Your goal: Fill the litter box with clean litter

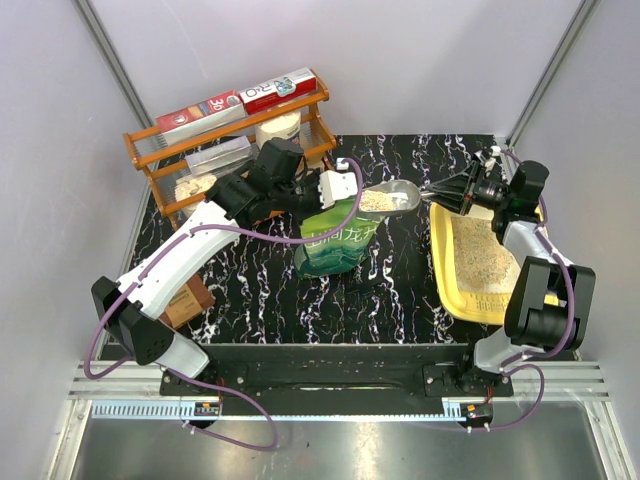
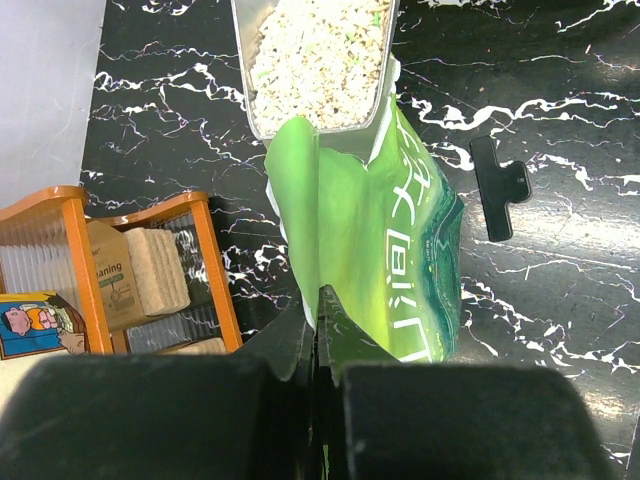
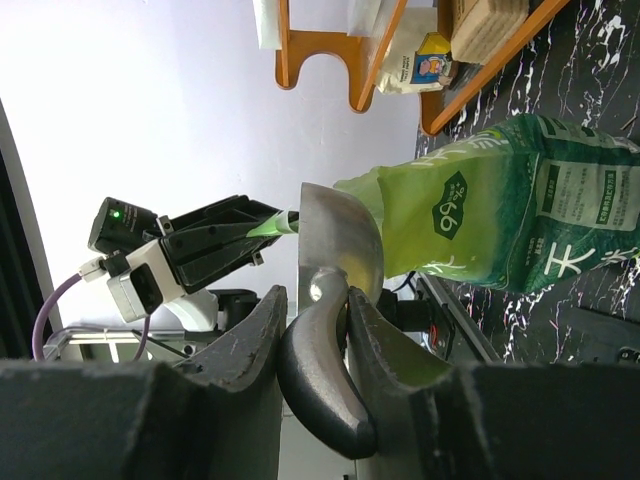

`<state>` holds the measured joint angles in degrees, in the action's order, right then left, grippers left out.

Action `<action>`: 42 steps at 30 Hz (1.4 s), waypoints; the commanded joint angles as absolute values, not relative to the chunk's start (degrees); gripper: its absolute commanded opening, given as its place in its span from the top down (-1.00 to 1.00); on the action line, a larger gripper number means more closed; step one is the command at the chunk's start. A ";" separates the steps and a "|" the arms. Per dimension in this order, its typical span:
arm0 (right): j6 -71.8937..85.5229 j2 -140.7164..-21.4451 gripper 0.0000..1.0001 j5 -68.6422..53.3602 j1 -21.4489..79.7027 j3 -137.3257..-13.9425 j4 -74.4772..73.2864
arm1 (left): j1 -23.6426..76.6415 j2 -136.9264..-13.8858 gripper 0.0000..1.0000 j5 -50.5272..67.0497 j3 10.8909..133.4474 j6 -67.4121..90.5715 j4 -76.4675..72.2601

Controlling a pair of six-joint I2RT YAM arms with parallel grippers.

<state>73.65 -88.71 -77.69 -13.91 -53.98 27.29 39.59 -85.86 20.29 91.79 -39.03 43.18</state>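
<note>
From above, my left gripper has its fingers pressed together on the top edge of the one green pouch, which stands on the table directly below them. My right gripper is clamped on the handle of the single scoop. The scoop's bowl reaches from those fingers toward my left ones and ends over the pouch's mouth, heaped with clean litter. The one litter box lies just beside my right fingers, on the side toward my right base, with a layer of granules spread in it. My left arm stretches long and diagonal across the table, passing in front of the orange rack. My right arm is folded up tight over the box. At my left wrist, the left gripper shows both fingers shut flat on the pouch's folded rim. The loaded scoop sits past the pouch, and one black clip lies on the table off to the side. At my right wrist, the right gripper squeezes the scoop's grey handle between both fingers. The bowl touches the pouch just beyond.
</note>
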 commanded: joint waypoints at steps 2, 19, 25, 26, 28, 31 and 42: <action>75.67 -84.11 1.00 -80.33 -15.81 -53.53 29.71 | 39.55 -82.53 1.00 19.86 95.71 -40.43 36.91; 76.03 -77.96 1.00 -82.44 -31.81 -51.95 27.25 | 39.55 -83.06 1.00 23.82 97.12 -37.88 36.65; 75.24 -76.82 1.00 -82.71 -40.16 -51.07 26.46 | 39.55 -83.41 1.00 26.36 97.38 -37.35 36.56; 75.06 -76.64 1.00 -82.44 -42.17 -50.89 26.54 | 39.55 -83.76 1.00 26.89 97.56 -37.35 36.65; 74.19 -76.12 1.00 -81.48 -43.85 -50.54 26.54 | 39.55 -84.20 1.00 27.51 98.08 -37.27 36.65; 71.21 -75.06 1.00 -79.11 -47.80 -49.57 24.54 | 39.55 -84.90 1.00 28.82 98.88 -37.70 36.56; 39.27 -67.07 1.00 -67.96 -59.85 -48.33 -9.34 | 39.55 -84.90 1.00 30.23 97.82 -40.69 36.65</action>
